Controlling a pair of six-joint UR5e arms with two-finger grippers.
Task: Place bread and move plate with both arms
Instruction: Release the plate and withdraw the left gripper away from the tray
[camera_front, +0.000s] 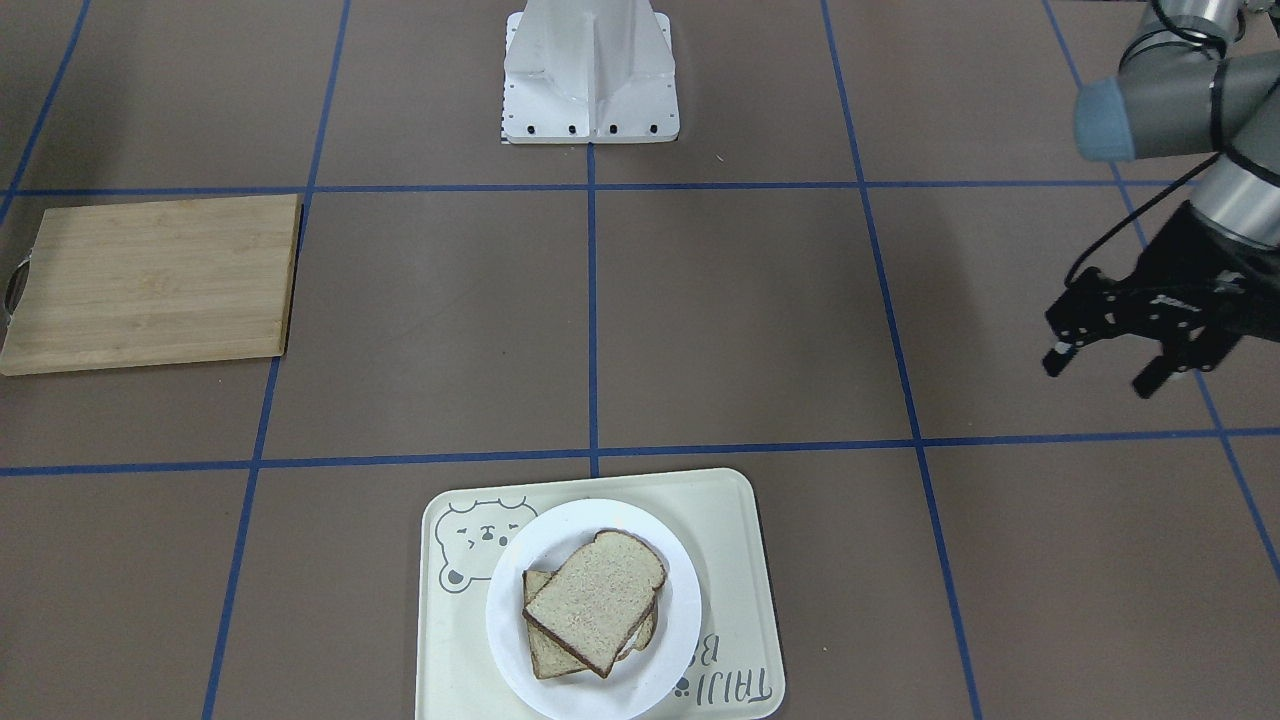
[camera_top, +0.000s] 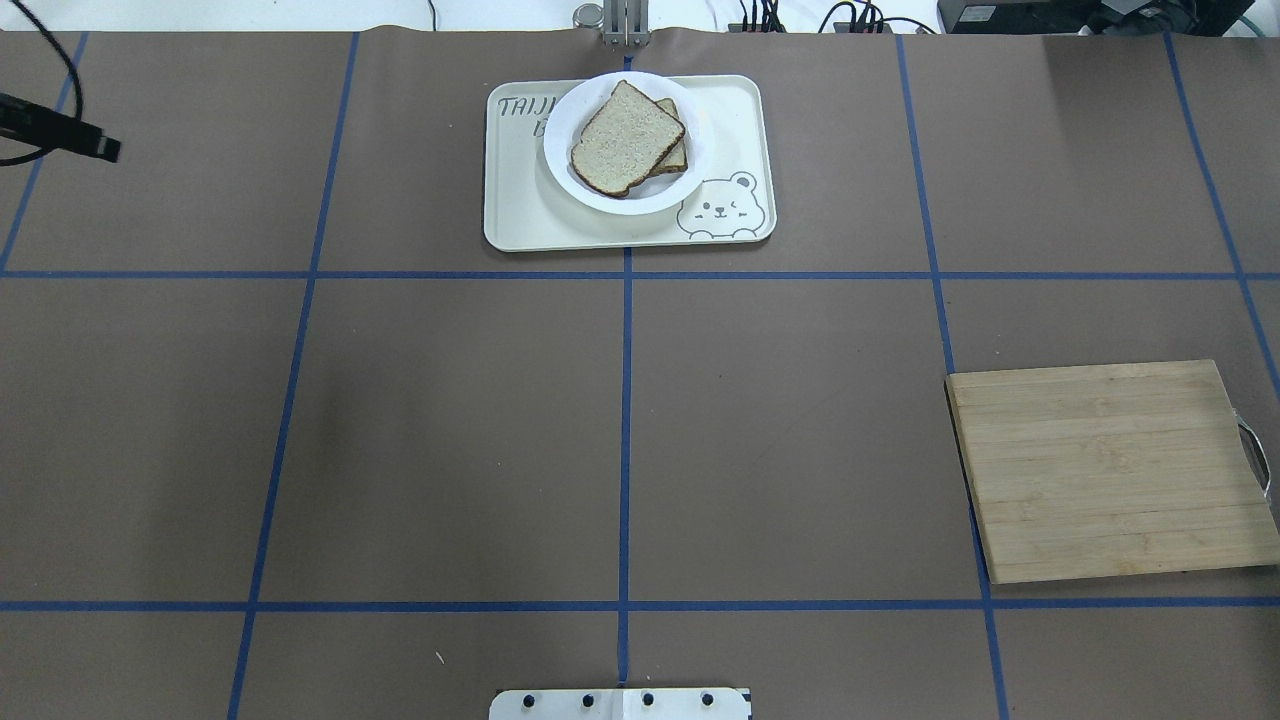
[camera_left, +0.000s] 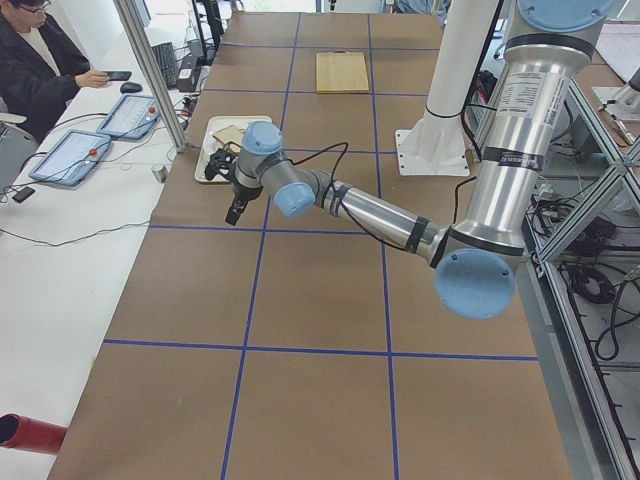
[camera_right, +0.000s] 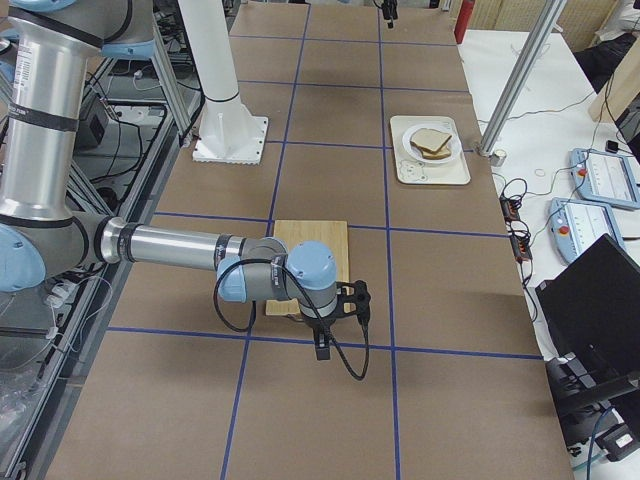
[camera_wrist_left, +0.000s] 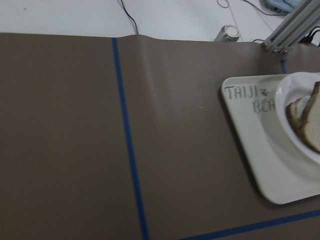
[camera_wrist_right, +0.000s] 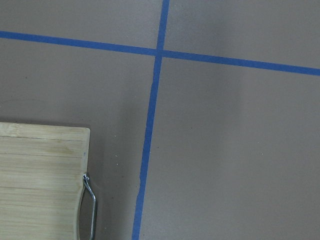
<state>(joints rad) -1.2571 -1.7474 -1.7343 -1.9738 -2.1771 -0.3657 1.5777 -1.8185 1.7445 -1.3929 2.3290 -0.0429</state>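
The bread (camera_front: 595, 612) is a plain slice lying on top of a second, mostly hidden slice on the white plate (camera_front: 508, 600). The plate sits on a cream bear tray (camera_front: 735, 540) at the table's far middle. Bread (camera_top: 625, 140), plate (camera_top: 640, 203) and tray (camera_top: 530, 220) also show overhead. My left gripper (camera_front: 1100, 370) is open and empty above bare table, well to the side of the tray. Its wrist view shows the tray's edge (camera_wrist_left: 260, 150) and plate rim (camera_wrist_left: 292, 120). My right gripper (camera_right: 335, 322) hangs by the cutting board's near corner; it is open.
A bamboo cutting board (camera_top: 1110, 470) with a metal handle (camera_wrist_right: 90, 200) lies on my right side of the table. The white robot base (camera_front: 590, 80) stands at the near middle. A person (camera_left: 40, 60) sits beyond the table's far edge beside tablets.
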